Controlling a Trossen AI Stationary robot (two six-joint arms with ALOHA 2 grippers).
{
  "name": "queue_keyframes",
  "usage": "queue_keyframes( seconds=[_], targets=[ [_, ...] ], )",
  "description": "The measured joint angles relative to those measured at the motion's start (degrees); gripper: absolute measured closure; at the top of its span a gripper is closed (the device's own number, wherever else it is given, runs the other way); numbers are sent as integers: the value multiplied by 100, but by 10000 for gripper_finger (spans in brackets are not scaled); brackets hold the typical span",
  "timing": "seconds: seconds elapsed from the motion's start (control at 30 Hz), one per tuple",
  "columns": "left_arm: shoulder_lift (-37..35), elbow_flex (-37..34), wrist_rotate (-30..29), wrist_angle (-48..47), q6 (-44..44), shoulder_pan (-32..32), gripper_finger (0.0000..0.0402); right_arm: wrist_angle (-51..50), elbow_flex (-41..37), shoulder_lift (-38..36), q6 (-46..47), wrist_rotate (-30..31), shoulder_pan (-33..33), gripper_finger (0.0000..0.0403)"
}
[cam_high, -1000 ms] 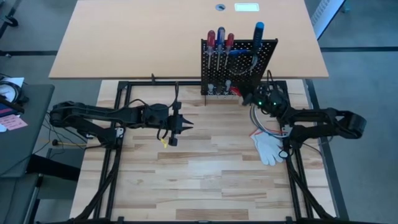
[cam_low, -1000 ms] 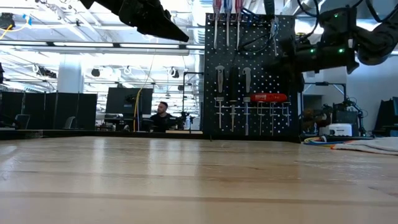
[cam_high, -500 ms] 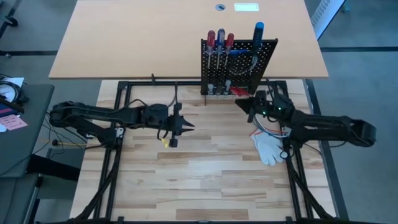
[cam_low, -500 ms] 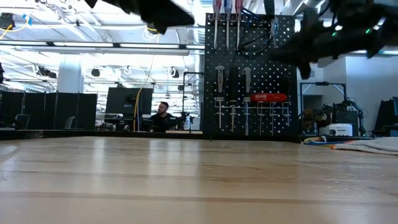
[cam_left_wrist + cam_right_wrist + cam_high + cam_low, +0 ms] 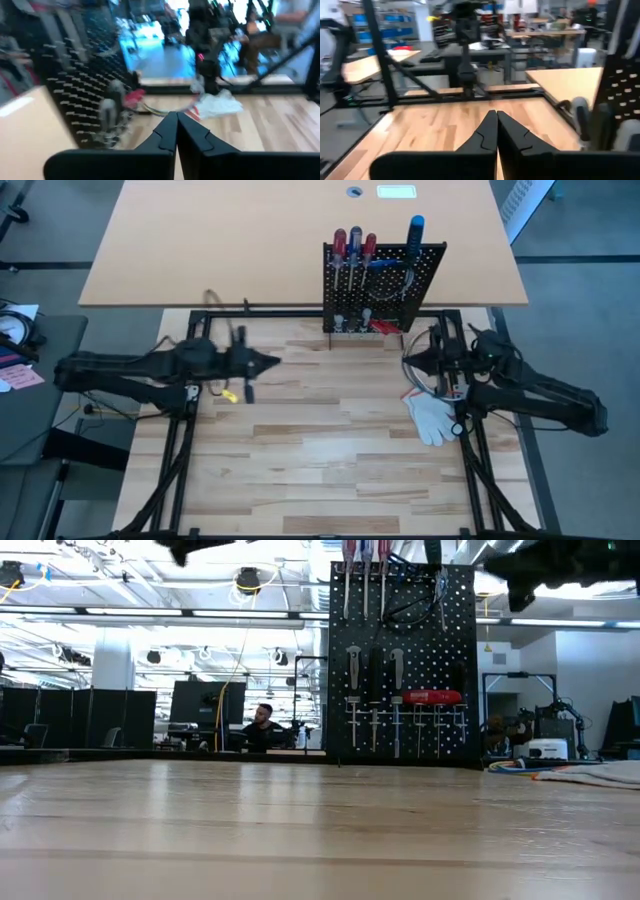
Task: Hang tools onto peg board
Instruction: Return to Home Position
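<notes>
Hovering over the counter's (image 5: pixel 330 442) left side, the left hand (image 5: pixel 271 361) is clenched and empty. In the middle, the tools (image 5: pixel 340 240) hang on the peg board (image 5: pixel 430 270), so the task looks finished. The right hand (image 5: pixel 409 359), also clenched and empty, hovers near a white glove (image 5: pixel 432 418).

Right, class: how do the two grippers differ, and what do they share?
The left gripper is over the table's left side, away from the peg board; the right gripper is close before it, near the white glove. Left points rightward, right leftward. Both are shut and empty.
</notes>
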Motion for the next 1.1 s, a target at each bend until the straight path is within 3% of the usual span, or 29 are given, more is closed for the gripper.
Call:
queue_keyframes(
  seconds=[0.27, 0.53, 0.73, 0.93, 1.1],
  targets=[
    [-2514, -2084, -122, 458, -332, 2, 401, 1041, -1140, -173, 362, -623, -26, 400],
    [-4638, -3350, -98, 383, -589, 2, 401, 2078, -2104, -109, 835, -1209, -24, 400],
    [-4511, -3791, -65, 436, -774, 2, 401, 2576, -2553, -111, 990, -1214, 44, 401],
    [-4431, -4320, -61, 916, -833, 2, 401, 2580, -2553, -111, 392, -1220, 583, 401],
    [-4423, -4319, -63, 735, -803, 2, 401, 2566, -2555, -111, 183, -1112, 1009, 401]
  ],
)
